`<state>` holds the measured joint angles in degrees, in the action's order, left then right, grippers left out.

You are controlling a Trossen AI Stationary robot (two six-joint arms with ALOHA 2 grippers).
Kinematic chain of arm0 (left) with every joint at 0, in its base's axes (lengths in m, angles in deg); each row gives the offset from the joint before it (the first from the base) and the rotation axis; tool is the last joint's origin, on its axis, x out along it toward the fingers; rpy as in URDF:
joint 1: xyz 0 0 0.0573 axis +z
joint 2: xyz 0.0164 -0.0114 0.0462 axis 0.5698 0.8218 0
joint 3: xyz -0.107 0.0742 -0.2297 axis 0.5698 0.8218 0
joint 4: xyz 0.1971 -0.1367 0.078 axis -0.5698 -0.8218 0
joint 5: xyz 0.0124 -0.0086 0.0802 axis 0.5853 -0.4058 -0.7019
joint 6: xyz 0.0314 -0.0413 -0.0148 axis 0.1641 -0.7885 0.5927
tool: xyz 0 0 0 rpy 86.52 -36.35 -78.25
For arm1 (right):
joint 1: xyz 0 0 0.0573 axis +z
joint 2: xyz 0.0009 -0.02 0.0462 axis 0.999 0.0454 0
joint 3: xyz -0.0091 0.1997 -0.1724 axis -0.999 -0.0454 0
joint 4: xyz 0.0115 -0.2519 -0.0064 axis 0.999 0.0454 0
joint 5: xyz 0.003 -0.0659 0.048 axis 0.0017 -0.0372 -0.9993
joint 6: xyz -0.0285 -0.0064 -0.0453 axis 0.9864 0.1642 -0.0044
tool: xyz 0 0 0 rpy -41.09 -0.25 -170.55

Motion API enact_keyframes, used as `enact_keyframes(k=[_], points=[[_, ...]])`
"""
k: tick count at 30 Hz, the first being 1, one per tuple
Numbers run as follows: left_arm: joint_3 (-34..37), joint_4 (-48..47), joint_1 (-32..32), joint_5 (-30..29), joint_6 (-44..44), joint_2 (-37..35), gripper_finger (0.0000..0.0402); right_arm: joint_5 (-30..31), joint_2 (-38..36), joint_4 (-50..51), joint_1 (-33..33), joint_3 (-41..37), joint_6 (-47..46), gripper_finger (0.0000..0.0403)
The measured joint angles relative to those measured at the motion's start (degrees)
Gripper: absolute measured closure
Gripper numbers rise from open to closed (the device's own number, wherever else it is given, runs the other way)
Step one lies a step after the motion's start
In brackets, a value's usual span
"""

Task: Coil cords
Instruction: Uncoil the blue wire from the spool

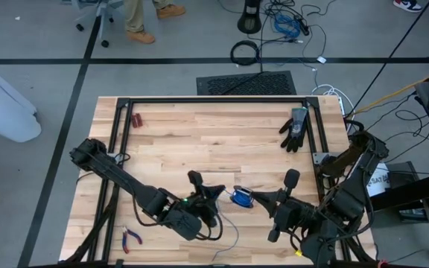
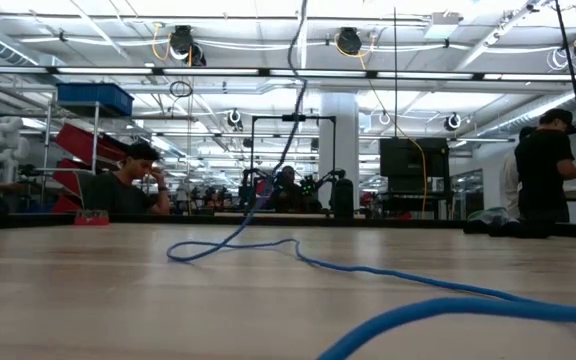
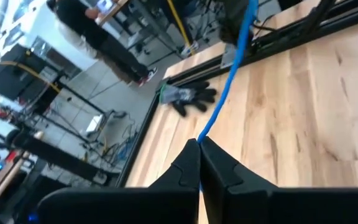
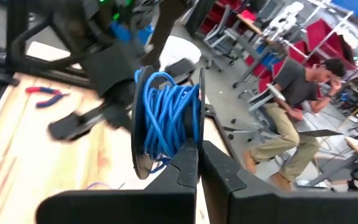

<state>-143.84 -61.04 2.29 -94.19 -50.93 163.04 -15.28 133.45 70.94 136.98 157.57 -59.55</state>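
Blue cord (image 3: 227,81) is pinched in the closed left gripper (image 3: 199,144) at lower centre, apparently to feed it, while the coil (image 4: 165,118) is clamped upright by the right gripper (image 4: 198,148) beside it.

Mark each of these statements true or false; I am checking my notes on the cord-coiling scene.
1. The left hand is shut on the thin blue cord. True.
2. The right hand holds a dark spool wound with blue cord. True.
3. The black work glove lies beside the small red-handled pliers. False: the glove is near the table's far right corner, the pliers near its front left edge.
4. The thin blue cord lies wholly flat on the wooden table. False: in the low view part of it rises off the tabletop.
5. The left hand's fingers stand wide open. False: they are shut.
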Motion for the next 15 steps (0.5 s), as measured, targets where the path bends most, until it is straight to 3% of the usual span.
enact_keyframes(k=[9,15], points=[[0.0,-11.7,-2.6,-0.6,-12.1,-6.2,0.0399,-2.4,0.0,3.1,0.0,0.0,-1.5,0.0403],[0.0,-18.1,-4.9,-4.0,-19.6,-9.5,0.0399,-7.0,0.0,8.3,-0.9,0.0,-6.4,0.0403]])
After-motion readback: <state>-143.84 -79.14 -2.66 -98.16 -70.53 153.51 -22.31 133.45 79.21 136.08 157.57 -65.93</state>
